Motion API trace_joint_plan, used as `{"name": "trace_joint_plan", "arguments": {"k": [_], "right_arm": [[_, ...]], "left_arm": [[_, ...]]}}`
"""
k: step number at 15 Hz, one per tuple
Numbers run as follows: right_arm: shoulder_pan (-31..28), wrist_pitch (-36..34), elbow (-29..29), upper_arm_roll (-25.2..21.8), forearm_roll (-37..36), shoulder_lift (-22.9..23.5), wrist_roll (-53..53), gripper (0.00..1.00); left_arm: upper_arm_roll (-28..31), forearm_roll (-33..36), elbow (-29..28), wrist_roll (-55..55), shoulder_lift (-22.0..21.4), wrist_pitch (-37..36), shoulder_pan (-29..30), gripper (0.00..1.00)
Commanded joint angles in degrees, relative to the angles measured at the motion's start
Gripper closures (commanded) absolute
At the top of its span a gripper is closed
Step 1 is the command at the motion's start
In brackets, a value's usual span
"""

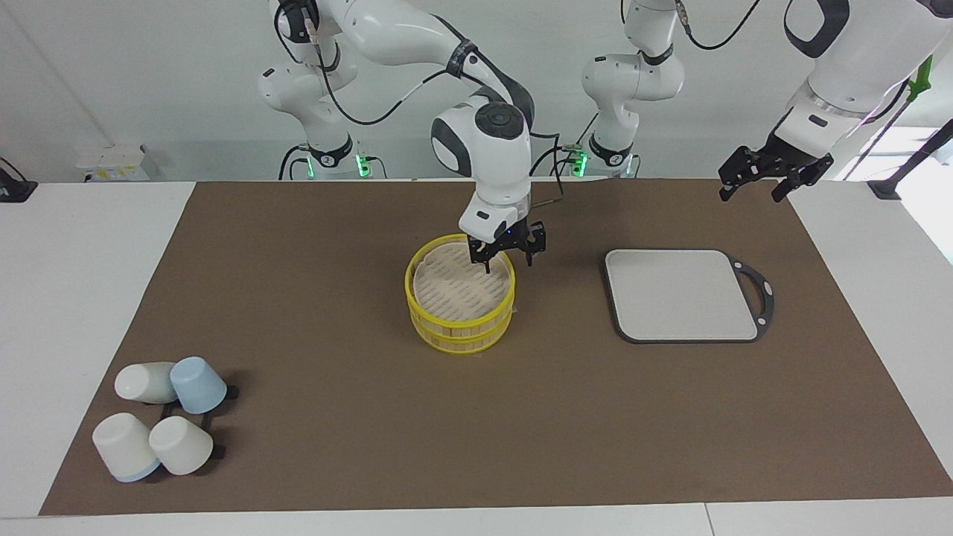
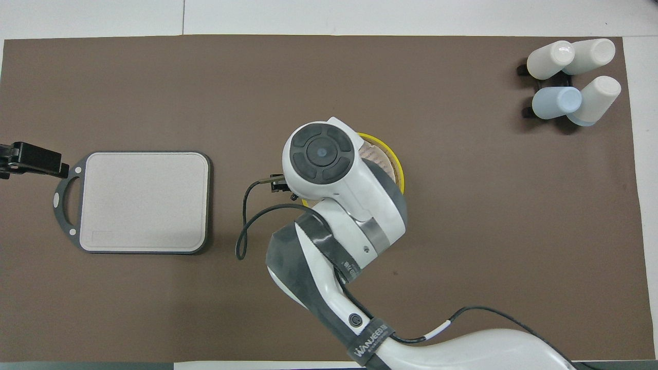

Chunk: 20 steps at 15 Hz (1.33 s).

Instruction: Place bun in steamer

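The yellow-rimmed steamer (image 1: 460, 321) stands mid-table with its slatted tan bottom showing. My right gripper (image 1: 507, 259) hangs open just above the steamer's rim on the left arm's side, one fingertip (image 1: 485, 262) over the inside. The bun does not show: neither between the fingers nor on the visible slats. In the overhead view the right arm covers most of the steamer (image 2: 397, 167) and the gripper itself. My left gripper (image 1: 774, 182) waits open and empty in the air over the mat's edge at the left arm's end; it also shows in the overhead view (image 2: 28, 159).
A grey square board (image 1: 681, 295) with a dark handle lies between the steamer and the left arm's end, also in the overhead view (image 2: 144, 201). Several white and blue cups (image 1: 160, 424) lie at the right arm's end, far from the robots.
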Motion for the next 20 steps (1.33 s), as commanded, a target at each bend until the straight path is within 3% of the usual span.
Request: {"name": "trace_joint_plan", "arguments": {"k": [1,4,7,12,20], "right_arm": [[-9.29,-10.97,1.33,0.63,0.36,-6.1,-4.24,0.0],[-17.74,-25.05,-1.12,0.54,0.44,-15.14,-12.05,0.0],[-24.33,-30.96,-4.9,0.54,0.36,-21.84,-20.49,0.0],[-30.06,-29.06,-6.14,0.45,-0.08,-22.73,-30.27,0.0],[-31.91,-26.67,-6.31,0.54,-4.48,-22.56,-30.54,0.0]], "left_arm": [[-0.05,1.3,0.92,1.11,0.71,0.38,-0.33,0.0],[-0.31,2.88,1.09,1.55,0.71,0.46,-0.33,0.0],[-0.49,2.8,0.92,1.55,0.71,0.47,-0.33,0.0],[-0.49,2.53,0.74,1.64,0.54,0.99,-0.25,0.0],[-0.49,2.53,0.74,1.28,0.54,0.99,-0.24,0.0]]}}
